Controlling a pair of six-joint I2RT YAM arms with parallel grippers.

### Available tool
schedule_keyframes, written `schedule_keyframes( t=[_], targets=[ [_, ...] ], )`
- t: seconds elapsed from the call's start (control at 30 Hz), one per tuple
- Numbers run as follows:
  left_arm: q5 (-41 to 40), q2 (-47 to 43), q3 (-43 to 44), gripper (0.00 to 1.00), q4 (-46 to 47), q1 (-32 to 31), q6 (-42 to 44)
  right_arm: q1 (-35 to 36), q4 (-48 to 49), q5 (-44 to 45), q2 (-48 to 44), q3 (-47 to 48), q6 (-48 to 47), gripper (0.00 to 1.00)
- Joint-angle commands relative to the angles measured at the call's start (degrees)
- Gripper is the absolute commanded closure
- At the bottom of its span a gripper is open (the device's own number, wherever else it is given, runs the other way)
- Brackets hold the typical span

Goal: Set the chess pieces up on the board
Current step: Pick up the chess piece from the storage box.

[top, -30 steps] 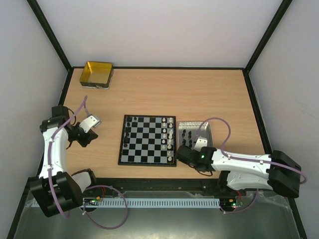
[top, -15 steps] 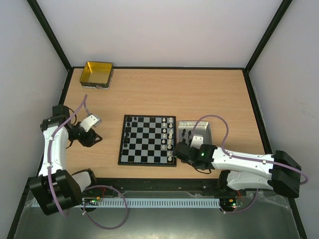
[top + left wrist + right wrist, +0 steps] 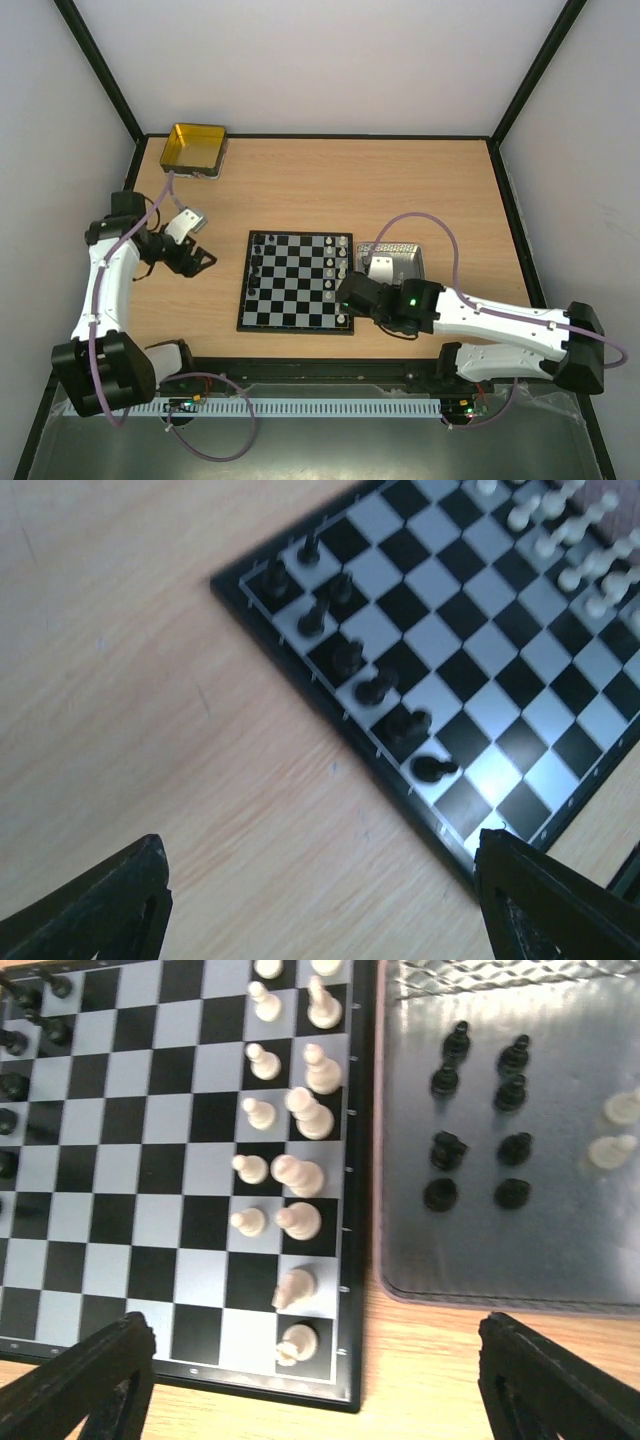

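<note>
- Hovering above the near corner of the board (image 3: 296, 282) on its tray side, the right gripper (image 3: 315, 1360) has its jaws spread wide with nothing between them. The white piece on that corner square lies just ahead of the gap.
- White chess pieces (image 3: 290, 1170) stand in two files along the board's edge that faces the grey metal tray (image 3: 560, 1250).
- Loose black pieces (image 3: 480, 1120) (eight, in two columns) sit in the tray, and two loose white pieces (image 3: 612, 1130) lie at the tray's side furthest from the board.
- The left gripper (image 3: 320, 880) hangs over bare wood off the board's opposite edge, apart from it. Its jaws are likewise released and empty.
- Black chess pieces (image 3: 350, 660) line that opposite edge, ahead of the left jaws and outside the gap.
- The tray lies just beside the board's dark border, with only a narrow strip of wood between them.
- The wooden table (image 3: 400, 190) runs on past the board's far edge. A gold-yellow tin (image 3: 194, 148) sits well apart from the board, at the far corner on the black pieces' side.
</note>
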Motion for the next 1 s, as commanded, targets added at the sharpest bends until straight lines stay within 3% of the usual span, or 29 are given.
schedule_keyframes(
  t=[0.0, 0.27, 0.47, 0.63, 0.97],
  targets=[
    [2.4, -1.0, 1.8, 0.17, 6.8, -4.5, -12.5, 0.3, 4.9, 0.2, 2.6, 2.2, -4.1, 0.14],
    [0.3, -1.1, -1.6, 0.16, 23.8, -13.2, -26.9, 0.0, 9.4, 0.8, 2.2, 2.4, -6.8, 0.14],
    [1.6, -1.7, -6.7, 0.15, 31.0, -15.2, -29.8, -0.5, 10.0, 1.3, -0.2, 1.0, -7.5, 0.14],
    [2.6, -5.3, -7.0, 0.14, 30.2, -15.2, -30.0, -0.8, 11.8, 1.2, -0.9, -1.1, -8.5, 0.14],
    [7.4, -5.4, -0.2, 0.09, 18.1, -15.2, -28.3, -1.1, 13.3, 0.1, 3.7, 1.6, -11.4, 0.14]
  ],
)
